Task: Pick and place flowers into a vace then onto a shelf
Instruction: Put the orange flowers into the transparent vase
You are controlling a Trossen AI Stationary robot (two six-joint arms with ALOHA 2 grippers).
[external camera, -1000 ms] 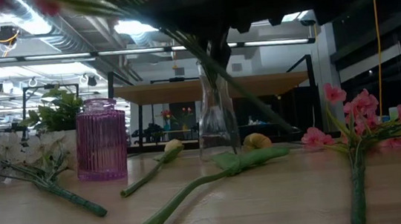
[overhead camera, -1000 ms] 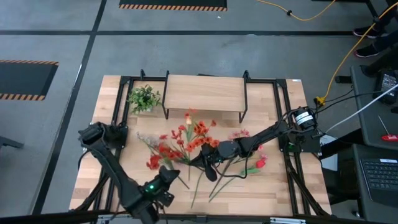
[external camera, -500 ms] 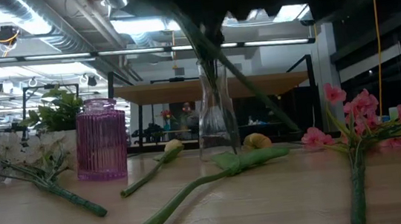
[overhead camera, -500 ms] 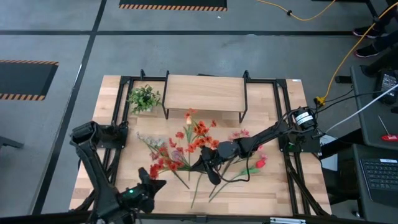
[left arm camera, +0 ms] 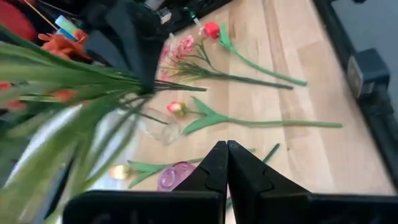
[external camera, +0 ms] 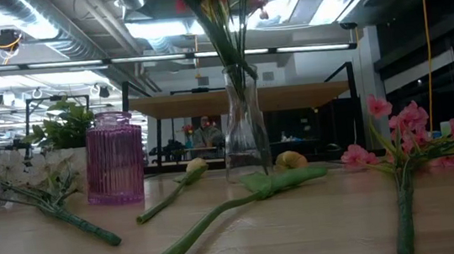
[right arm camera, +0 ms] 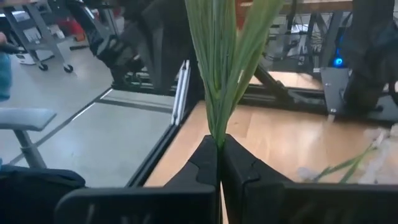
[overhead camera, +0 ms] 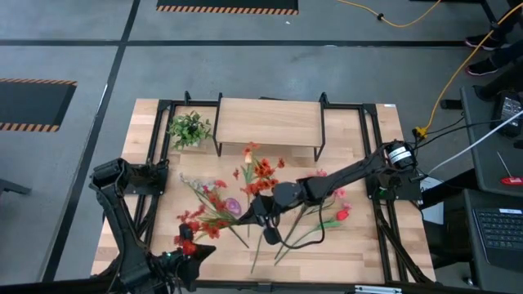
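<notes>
My right gripper [overhead camera: 263, 219] is shut on a bushy red spray [overhead camera: 200, 220] and holds it over the middle of the table. The spray's green stems [right arm camera: 221, 68] fan out beyond the fingers toward the table's left. My left gripper [left arm camera: 227, 155] is shut and empty, near the table's near edge at the left [overhead camera: 184, 255]. A clear glass vase [external camera: 245, 133] stands on the table with the stems of another red spray [overhead camera: 261, 173] in its mouth. The shelf [overhead camera: 268, 121] stands at the far side. My right gripper pinches the bunched green stems of the red spray [right arm camera: 217, 134] between its two fingers. The fingers come about level from the table's right. The spray is lifted clear of the table and sticks out past the fingers toward the table's left.
A purple ribbed vase [external camera: 114, 156] stands left of the clear one. A small green plant [overhead camera: 189, 129] sits at the far left. Loose flowers lie on the table: a white spray [external camera: 21, 178], a pink spray [external camera: 401, 130], a red tulip [overhead camera: 339, 214] and yellow tulips [external camera: 194, 171].
My left gripper has drawn back toward the table's near left corner. My right gripper has gone up and a little toward the table's left with the red spray, out of the low view. The spray in the clear vase has stayed put.
</notes>
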